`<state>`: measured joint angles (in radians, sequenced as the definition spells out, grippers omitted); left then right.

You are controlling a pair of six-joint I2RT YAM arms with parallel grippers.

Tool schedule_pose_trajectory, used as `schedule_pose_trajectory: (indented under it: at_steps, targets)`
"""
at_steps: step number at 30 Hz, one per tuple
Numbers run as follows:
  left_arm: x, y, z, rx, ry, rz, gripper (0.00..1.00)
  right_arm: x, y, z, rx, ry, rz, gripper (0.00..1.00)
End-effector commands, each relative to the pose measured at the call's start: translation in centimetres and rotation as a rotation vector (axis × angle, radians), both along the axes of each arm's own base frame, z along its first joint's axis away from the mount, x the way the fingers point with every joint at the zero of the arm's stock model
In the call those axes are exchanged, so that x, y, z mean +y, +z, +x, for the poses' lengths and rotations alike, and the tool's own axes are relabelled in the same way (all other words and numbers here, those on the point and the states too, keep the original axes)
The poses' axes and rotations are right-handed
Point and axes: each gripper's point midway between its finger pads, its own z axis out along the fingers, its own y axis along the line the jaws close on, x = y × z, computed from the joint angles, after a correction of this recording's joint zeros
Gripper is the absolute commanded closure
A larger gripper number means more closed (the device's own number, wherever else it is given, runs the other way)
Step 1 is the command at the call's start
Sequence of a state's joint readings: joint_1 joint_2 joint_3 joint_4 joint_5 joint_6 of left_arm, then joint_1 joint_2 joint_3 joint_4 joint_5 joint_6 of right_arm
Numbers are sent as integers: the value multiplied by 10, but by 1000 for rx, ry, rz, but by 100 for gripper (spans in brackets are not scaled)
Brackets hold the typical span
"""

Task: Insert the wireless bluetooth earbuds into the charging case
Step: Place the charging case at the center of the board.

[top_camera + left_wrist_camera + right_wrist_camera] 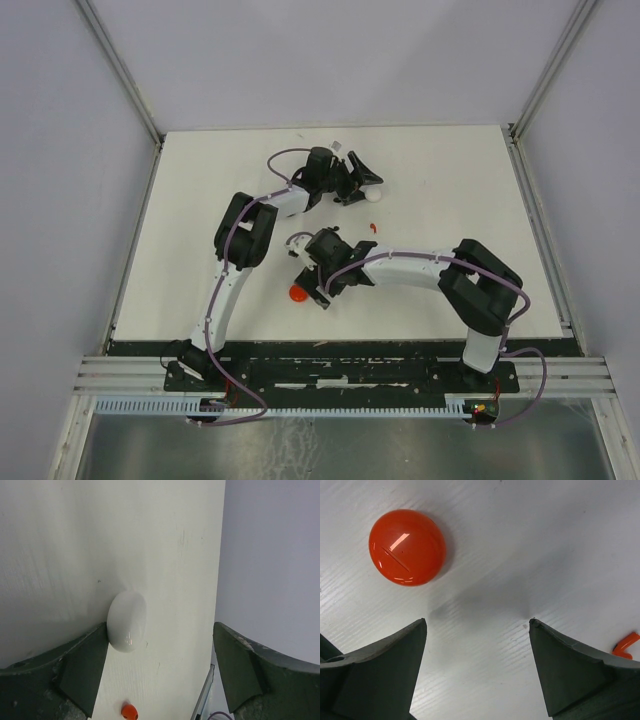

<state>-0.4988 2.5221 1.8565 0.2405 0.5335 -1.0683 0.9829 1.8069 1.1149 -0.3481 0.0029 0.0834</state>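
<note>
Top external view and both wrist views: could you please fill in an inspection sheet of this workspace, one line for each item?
Surface: white table, with faint marks.
Job's things: red earbud lies loose between the arms. The red case looks shut and is untouched. The white case looks shut and lies against or just beside one finger.
Grippers: left pincer is open, by the white case. Right pincer is open and holds nothing, with the red case ahead of it.
Cables: purple cables follow both arms.
Surroundings: pale walls, and a metal rail at the near edge.
</note>
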Motion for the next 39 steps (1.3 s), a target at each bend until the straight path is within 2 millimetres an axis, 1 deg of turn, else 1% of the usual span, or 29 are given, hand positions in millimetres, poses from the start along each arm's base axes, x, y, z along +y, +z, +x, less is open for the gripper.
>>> schedule_pose_trajectory:
  at_steps: [1, 6, 12, 20, 21, 23, 25, 30, 33, 37, 39]
  targets:
    - [0, 30, 5, -78, -29, 10, 9, 24, 13, 11, -48, 33, 48, 9]
    - [14, 27, 5, -59, -17, 87, 9, 28, 11, 12, -45, 42, 43, 9]
    - [40, 36, 10, -65, 24, 113, 9, 32, 8, 13, -40, 44, 34, 8]
    - [60, 48, 9, -80, 35, 136, 9, 36, 5, 15, -41, 46, 28, 8]
    - [63, 46, 10, -78, 38, 143, 9, 36, 5, 15, -42, 45, 27, 8]
    - [68, 63, 11, -105, 48, 140, 9, 37, 4, 16, -45, 42, 27, 9]
    - [74, 71, 12, -119, 56, 140, 9, 38, 4, 16, -47, 42, 27, 8]
    - [89, 83, 15, -134, 76, 145, 9, 42, 3, 17, -43, 48, 30, 8]
    - [98, 87, 18, -137, 85, 152, 9, 44, 3, 18, -43, 53, 29, 9]
    - [113, 89, 21, -127, 117, 161, 9, 47, 2, 18, -40, 58, 28, 8]
    - [125, 93, 22, -125, 150, 163, 9, 49, 1, 19, -38, 60, 25, 8]
